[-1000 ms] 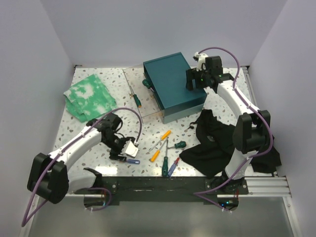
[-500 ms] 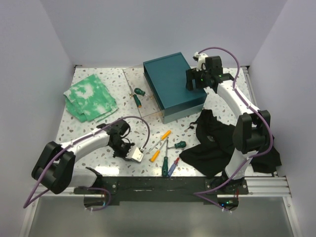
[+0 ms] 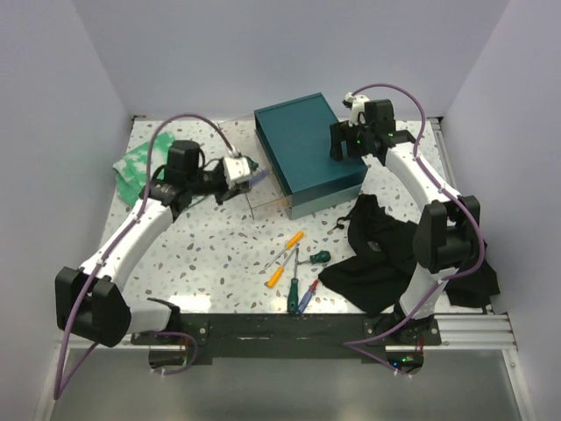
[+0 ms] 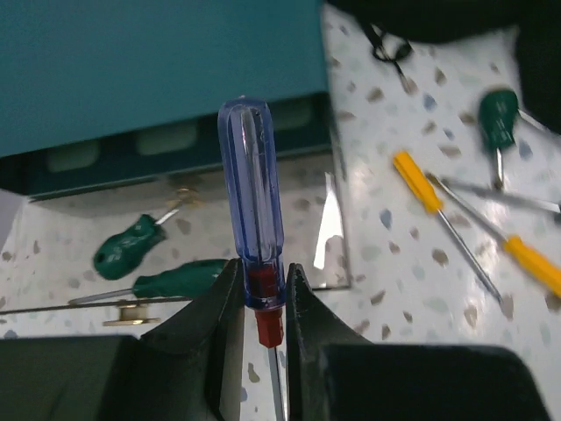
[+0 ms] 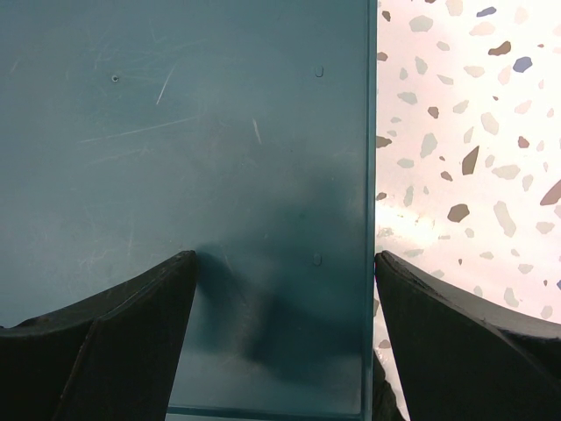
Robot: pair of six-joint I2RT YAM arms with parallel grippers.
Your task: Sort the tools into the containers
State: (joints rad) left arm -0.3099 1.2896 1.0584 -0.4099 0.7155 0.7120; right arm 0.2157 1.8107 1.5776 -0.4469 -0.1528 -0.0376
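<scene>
My left gripper (image 3: 249, 174) (image 4: 260, 274) is shut on a red-and-blue screwdriver (image 4: 252, 202) (image 3: 260, 176) and holds it, handle forward, above the clear box (image 3: 267, 200) (image 4: 337, 224). Two green-handled screwdrivers (image 4: 128, 250) (image 4: 178, 278) lie in that box. My right gripper (image 3: 344, 140) (image 5: 285, 338) is open and empty over the right edge of the teal box (image 3: 307, 149) (image 5: 175, 132). On the table lie two orange screwdrivers (image 3: 294, 239) (image 3: 276, 276), two green ones (image 3: 318, 257) (image 3: 292, 299) and a red-and-blue one (image 3: 308, 294). No hammer shows.
A black cloth (image 3: 386, 254) lies crumpled at the right, around the right arm's base. A green-white cloth (image 3: 131, 165) lies at the back left, partly under my left arm. White walls close in the table on three sides.
My left gripper took the red-and-blue screwdriver from the table's front left, lifted it and swung back to above the clear box. The right arm has not moved.
</scene>
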